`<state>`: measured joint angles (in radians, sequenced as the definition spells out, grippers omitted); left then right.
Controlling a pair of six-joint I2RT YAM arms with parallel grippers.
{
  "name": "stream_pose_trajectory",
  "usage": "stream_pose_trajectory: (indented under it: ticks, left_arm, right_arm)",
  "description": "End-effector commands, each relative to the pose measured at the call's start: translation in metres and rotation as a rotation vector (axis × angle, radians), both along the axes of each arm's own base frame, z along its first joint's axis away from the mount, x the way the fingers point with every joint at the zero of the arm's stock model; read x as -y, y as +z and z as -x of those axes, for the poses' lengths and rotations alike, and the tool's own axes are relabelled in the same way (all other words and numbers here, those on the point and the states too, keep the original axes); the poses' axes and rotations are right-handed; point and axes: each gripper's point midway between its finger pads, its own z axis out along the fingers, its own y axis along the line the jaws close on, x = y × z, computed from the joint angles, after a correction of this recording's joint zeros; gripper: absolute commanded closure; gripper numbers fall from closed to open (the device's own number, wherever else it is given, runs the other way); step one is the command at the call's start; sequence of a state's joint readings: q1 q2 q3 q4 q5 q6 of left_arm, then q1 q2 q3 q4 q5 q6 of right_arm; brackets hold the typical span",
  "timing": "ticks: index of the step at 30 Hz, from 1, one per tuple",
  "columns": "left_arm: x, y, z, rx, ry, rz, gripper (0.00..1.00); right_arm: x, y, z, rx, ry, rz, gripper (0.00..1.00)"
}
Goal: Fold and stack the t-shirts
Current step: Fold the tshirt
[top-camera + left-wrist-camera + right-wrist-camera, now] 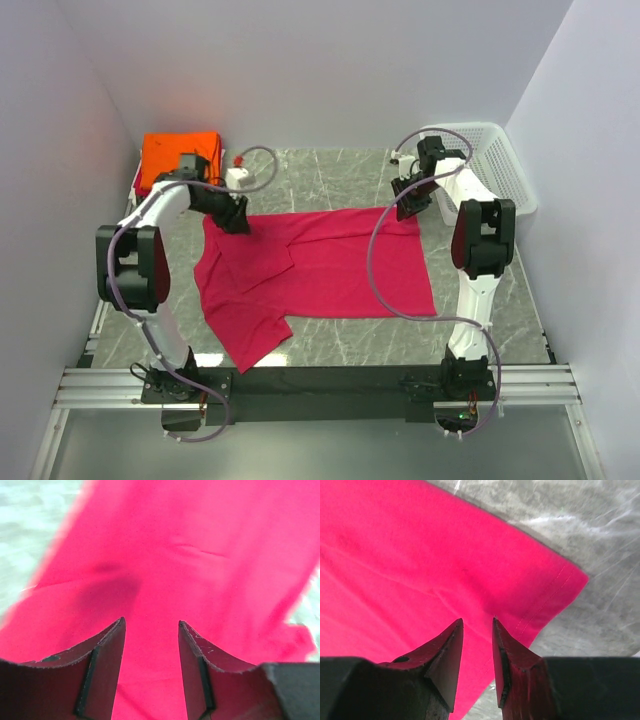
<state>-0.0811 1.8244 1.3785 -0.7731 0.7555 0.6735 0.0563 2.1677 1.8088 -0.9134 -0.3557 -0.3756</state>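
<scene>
A crimson-pink t-shirt [330, 265] lies spread on the grey marbled table, with its left side folded inward and a sleeve trailing toward the near edge. My left gripper [238, 218] is over the shirt's far left corner. In the left wrist view its jaws [150, 622] stand open just above the pink cloth [200, 555]. My right gripper [408, 205] is over the far right corner. In the right wrist view it [477, 620] is open a little, close above the hemmed corner [420, 555]. A folded orange t-shirt [180, 158] lies at the back left.
A white mesh basket [495, 160] stands at the back right by the wall. A small white part of my left wrist shows beside the orange t-shirt. Bare table [330, 175] shows behind the pink shirt and along its right side. White walls close in the three sides.
</scene>
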Motion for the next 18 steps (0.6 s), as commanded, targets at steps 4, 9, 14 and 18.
stream_pose_trajectory:
  ticks: [4, 9, 14, 18]
  left_arm:
    - [-0.053, 0.017, -0.073, 0.109, 0.322, 0.002, 0.49]
    - [-0.098, 0.009, -0.117, 0.137, 0.537, -0.059, 0.53]
    - [-0.116, -0.012, -0.130, 0.072, 0.689, -0.071, 0.52]
    - [-0.117, -0.028, -0.124, 0.019, 0.717, -0.070, 0.54]
  right_arm:
    - [0.003, 0.005, -0.028, 0.063, -0.039, 0.028, 0.66]
    - [0.008, -0.008, -0.045, 0.085, -0.109, 0.092, 0.72]
    - [0.008, -0.025, -0.052, 0.056, -0.135, 0.154, 0.76]
    - [0.008, -0.036, -0.050, 0.033, -0.133, 0.188, 0.76]
